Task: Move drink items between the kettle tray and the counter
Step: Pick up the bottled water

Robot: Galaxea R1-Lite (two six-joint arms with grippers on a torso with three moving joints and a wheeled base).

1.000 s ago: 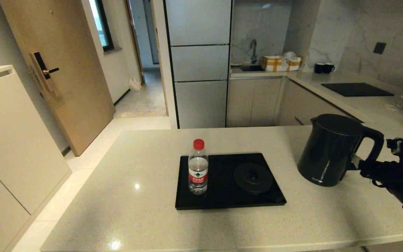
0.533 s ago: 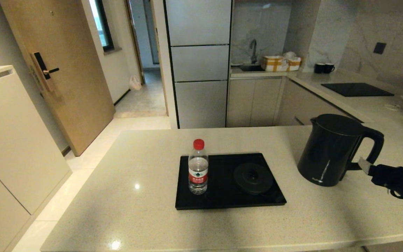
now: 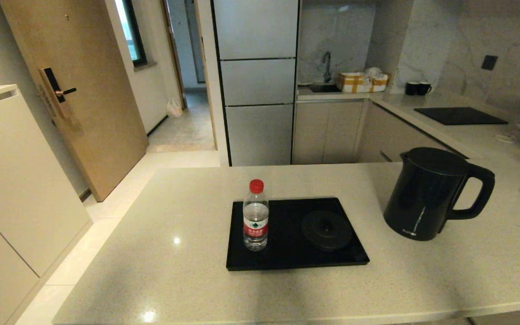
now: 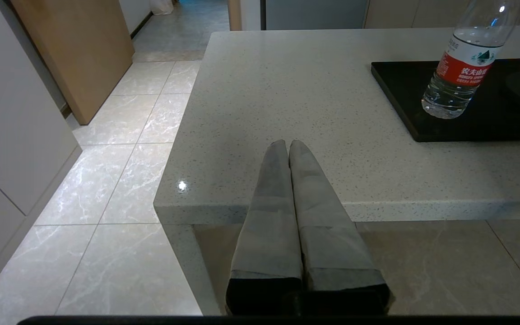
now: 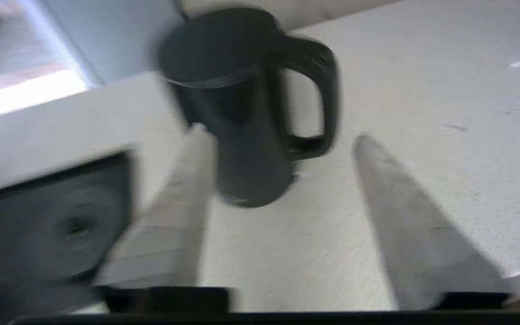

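Black matte kettle (image 3: 427, 194) stood upright on the counter (image 3: 160, 253), off the kettle tray (image 3: 287, 259) and just beside its right edge, not touching. Loop handle pointed away from the tray, lid on. Nothing gripped it.

Tray lay flat on the counter, roughly mid-worktop. Round base disc (image 3: 326, 230) sat in the tray half nearer the kettle, bare. Water bottle (image 3: 256, 215), red cap + red label, stood upright in the tray half farther from the kettle, near that edge.

R gripper (image 5: 282, 140) showed in the right wrist view and just barely at the right edge of the head view: fingers (image 5: 183, 207) spread wide, holding nothing, above the counter on the handle side of the kettle, clear of it. Kettle body + handle sat in the gap as seen from the wrist cam, but apart from both fingers. View was motion-blurred, so exact clearance: can't tell. Tray corner w/ base disc showed left of the kettle in that view.

L gripper (image 4: 288, 143): fingers pressed together, empty, parked over the counter's near edge, on the bottle side of the tray and well apart from it. Left wrist view showed bottle on the tray corner, floor tiles below the counter edge.

Further out behind the kettle: cooktop panel (image 3: 461, 115) on the side worktop, two black mugs (image 3: 418, 87) past it, sink tap (image 3: 327, 63) at the back wall.
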